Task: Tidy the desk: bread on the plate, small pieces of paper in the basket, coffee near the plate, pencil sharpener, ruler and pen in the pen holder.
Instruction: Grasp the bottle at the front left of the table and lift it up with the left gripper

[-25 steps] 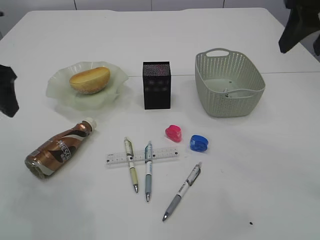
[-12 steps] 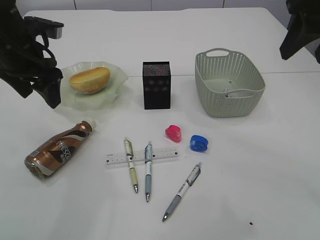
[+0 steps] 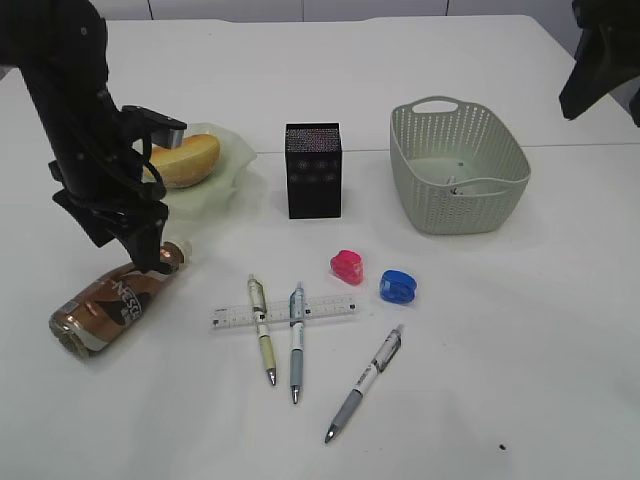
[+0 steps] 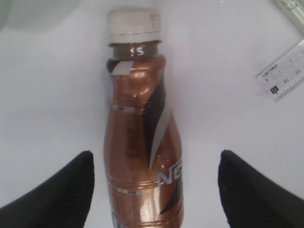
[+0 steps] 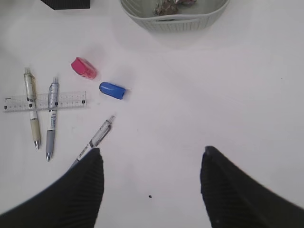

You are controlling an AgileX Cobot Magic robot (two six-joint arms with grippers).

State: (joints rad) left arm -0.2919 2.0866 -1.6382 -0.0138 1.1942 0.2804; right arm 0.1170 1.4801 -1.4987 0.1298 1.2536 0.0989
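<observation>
Your left gripper [image 4: 154, 190] hangs with jaws spread wide over the coffee bottle [image 4: 142, 156], which lies on its side directly beneath, one finger flanking each side of its body and touching nothing — a stance that looks set for a grasp to carry it toward the plate [image 3: 225, 175] just beyond. Your right gripper [image 5: 152, 190], likewise unclenched and empty, waits high, with the pens, ruler [image 5: 45, 101] and sharpeners ahead to its left.

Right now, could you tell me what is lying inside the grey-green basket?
Crumpled paper scraps lie on the floor of the basket, near its front wall. That wall hides part of the floor, so anything more there cannot be seen.
</observation>
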